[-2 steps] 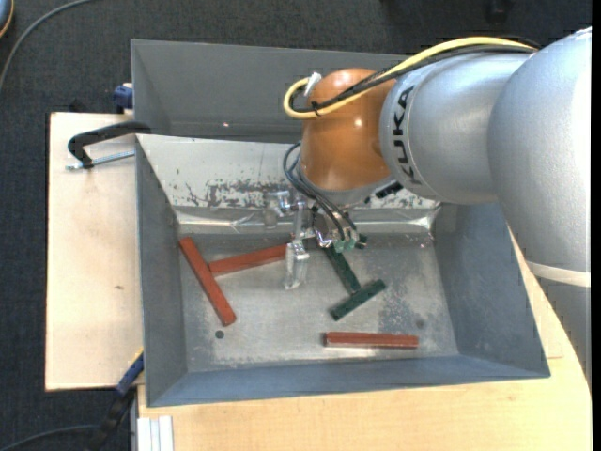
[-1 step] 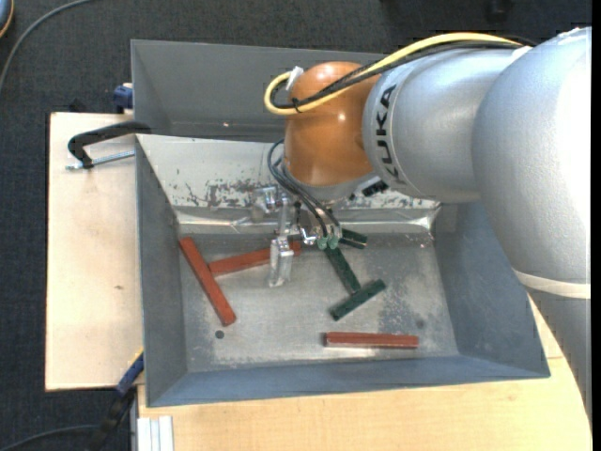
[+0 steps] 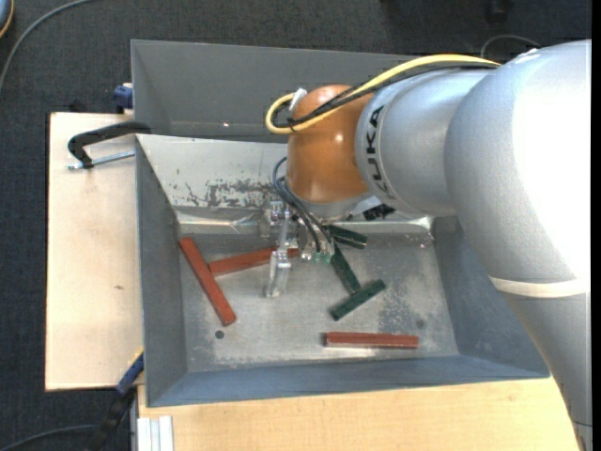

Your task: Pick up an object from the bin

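My gripper hangs low over the middle of the bin floor, under the orange wrist cover. Its metal tip stands right at a short red stick that lies nearly level and runs under it. The stick's left end meets a longer red stick lying diagonally at the left. Just right of the gripper lies a dark green strip, partly hidden by the wrist.
Another green piece lies right of centre, and a third sits by the back wall. A red stick lies flat near the front wall. The arm covers the bin's right side.
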Robot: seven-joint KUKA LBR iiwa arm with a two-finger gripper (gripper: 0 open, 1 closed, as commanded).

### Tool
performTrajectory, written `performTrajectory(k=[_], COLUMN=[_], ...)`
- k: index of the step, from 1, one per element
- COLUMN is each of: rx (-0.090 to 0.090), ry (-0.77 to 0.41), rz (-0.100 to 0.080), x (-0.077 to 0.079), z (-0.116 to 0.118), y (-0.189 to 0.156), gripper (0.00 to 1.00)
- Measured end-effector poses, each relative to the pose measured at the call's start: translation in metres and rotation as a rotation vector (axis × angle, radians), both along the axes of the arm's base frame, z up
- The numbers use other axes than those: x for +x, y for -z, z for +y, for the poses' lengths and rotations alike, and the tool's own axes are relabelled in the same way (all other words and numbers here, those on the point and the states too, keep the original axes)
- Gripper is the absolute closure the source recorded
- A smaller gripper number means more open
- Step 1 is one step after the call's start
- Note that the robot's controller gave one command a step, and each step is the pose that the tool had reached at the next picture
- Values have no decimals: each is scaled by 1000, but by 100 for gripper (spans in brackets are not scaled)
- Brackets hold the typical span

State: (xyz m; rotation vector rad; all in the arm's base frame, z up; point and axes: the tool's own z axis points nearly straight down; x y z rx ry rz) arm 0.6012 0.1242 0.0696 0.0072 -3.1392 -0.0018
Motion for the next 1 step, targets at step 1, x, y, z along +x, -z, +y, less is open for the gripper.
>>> performTrajectory(k=[1], rx=[1], ry=[0], rz=[-3], x=[1], z=[1], y=[-1], gripper=[0])
